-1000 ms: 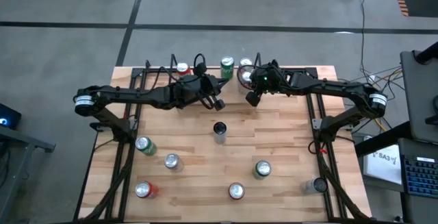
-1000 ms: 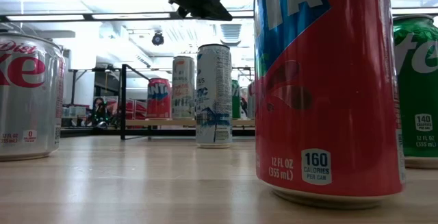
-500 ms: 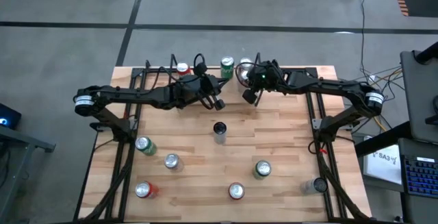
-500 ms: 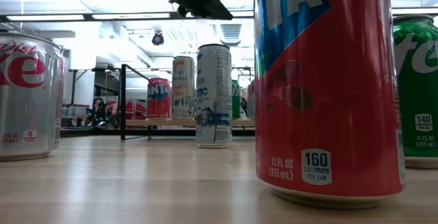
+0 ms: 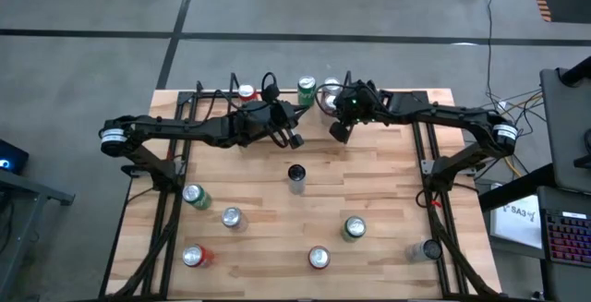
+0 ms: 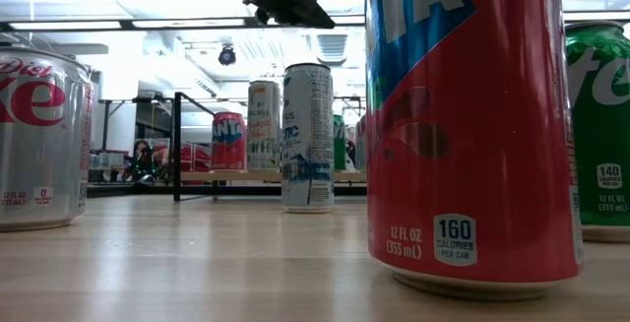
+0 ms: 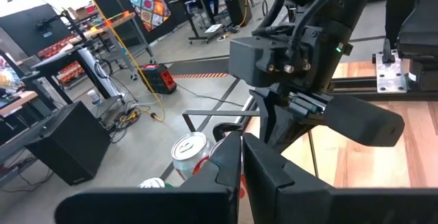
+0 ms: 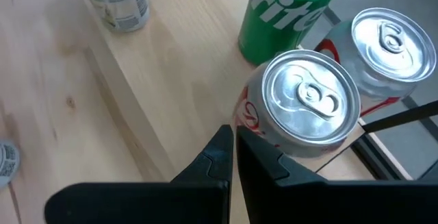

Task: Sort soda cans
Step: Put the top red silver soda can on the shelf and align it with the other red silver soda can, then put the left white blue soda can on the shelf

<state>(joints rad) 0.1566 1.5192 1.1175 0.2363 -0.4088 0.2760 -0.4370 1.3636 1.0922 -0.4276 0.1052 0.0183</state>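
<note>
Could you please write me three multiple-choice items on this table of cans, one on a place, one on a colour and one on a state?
1. Where does the tall dark can stand?
A. near the table's middle
B. at a front corner
C. on the floor

2. What colour is the can nearest the low camera?
A. black
B. red
C. silver

3. How are the right gripper's fingers?
A. wide open
B. closed on a can
C. shut, holding nothing

Answers: 1 A, the high view shows it alone mid-table. 2 B, its red body fills the low view. 3 C, the wrist view shows the fingers together beside a silver-topped can.
</note>
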